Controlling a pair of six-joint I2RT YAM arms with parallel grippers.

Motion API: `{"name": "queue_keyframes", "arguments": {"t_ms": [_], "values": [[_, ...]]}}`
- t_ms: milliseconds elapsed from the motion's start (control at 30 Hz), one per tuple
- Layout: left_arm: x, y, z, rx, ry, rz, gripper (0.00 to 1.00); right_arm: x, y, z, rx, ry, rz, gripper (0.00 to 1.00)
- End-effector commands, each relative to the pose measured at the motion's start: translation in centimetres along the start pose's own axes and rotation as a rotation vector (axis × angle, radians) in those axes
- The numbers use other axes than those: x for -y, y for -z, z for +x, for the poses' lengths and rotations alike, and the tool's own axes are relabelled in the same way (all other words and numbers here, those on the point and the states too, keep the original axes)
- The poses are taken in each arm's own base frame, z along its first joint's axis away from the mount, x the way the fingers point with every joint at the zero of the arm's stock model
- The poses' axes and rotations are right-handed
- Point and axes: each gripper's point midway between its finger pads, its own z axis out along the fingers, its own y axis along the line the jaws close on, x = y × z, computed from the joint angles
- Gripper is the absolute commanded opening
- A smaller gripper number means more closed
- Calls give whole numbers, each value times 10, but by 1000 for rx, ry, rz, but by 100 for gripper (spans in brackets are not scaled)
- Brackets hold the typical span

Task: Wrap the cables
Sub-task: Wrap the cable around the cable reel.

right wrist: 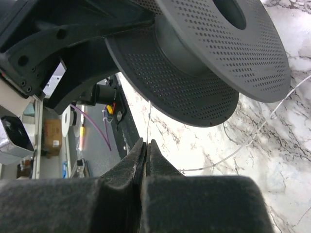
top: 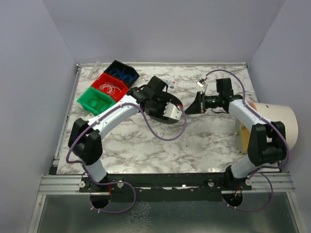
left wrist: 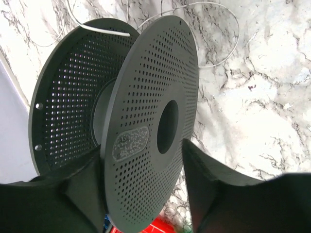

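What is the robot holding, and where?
The left fingers straddle one flange of the spool, grip uncertain. The right fingers seem to pinch the thin white cable.

The round black plastic spool (left wrist: 146, 92), two perforated flanges around a centre hole, stands tilted on edge over the marble table (left wrist: 262, 121), its hub bare. The thin white cable (left wrist: 107, 31) crosses its far flange's rim and loops on the table.

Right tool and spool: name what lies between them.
Right wrist view: a thin pale wire runs from the shut right tool toward the spool.
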Motion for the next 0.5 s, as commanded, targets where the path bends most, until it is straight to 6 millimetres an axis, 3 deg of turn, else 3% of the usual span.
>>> {"name": "queue_keyframes", "arguments": {"t_ms": [0, 167, 467], "values": [[-2, 1, -6, -9, -27, 15, 49, -4, -1, -7, -3, -19, -53, 0], [4, -2, -9, -20, -50, 39, 39, -3, -3, -6, -11, -33, -64, 1], [12, -4, -14, -40, -70, 61, 39, -2, -4, 0, -25, -71, -97, 1]]}}
